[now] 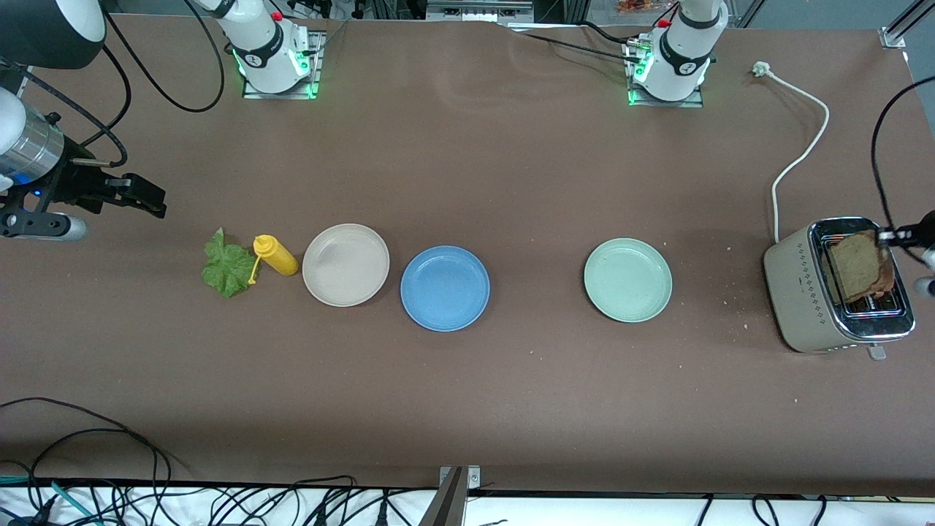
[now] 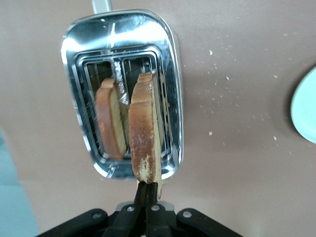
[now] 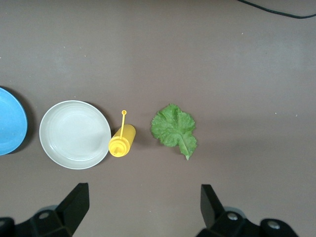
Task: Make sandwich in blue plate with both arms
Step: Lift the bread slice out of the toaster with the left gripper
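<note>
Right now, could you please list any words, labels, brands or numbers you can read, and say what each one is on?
No readable text anywhere.
Toaster: only a dotted pattern on its side, no words.
Yellow bottle: no label visible.
Blue plate: plain.
Arm bases: small dark marks, too small to read.

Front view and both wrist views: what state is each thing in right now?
Left claw: shut on bread slice, over the toaster.
Second slice: in its toaster slot.
Right claw: open, over the table above the lettuce leaf.
Blue plate: bare.
Mustard bottle: lying down, cap off.
</note>
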Robot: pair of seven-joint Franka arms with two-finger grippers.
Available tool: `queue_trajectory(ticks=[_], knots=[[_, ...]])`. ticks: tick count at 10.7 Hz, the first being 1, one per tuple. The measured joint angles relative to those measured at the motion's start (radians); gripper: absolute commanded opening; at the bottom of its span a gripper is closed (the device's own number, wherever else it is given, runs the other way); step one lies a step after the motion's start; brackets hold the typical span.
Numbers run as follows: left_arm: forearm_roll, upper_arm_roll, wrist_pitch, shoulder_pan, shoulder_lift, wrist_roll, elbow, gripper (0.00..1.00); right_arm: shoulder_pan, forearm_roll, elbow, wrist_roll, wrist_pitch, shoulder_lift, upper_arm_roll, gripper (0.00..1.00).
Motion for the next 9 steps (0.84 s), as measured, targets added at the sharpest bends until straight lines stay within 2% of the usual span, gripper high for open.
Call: queue_trajectory(ticks=[2, 4, 7, 9], knots=[[0.0, -0.004, -0.105, -0.001, -0.077, 0.031, 0.041, 0.0, 0.0, 0.0, 0.0, 0.0, 0.0, 0.0, 0.0, 1.0], [-0.031, -0.006, -0.192, -0.001, -0.101, 0.044, 0.105, 0.0, 0.0, 0.0, 0.0, 0.0, 0.0, 0.0, 0.0, 1.0], [-0.127, -0.024, -0.208, -0.002, -0.097, 0.045, 0.124, 0.0, 0.0, 0.0, 0.0, 0.0, 0.0, 0.0, 0.001, 1.0], [-0.143, -0.066, -0.208, -0.021, -0.087, 0.022, 0.124, 0.0, 0.0, 0.0, 0.0, 0.001, 0.0, -0.001, 0.0, 1.0]])
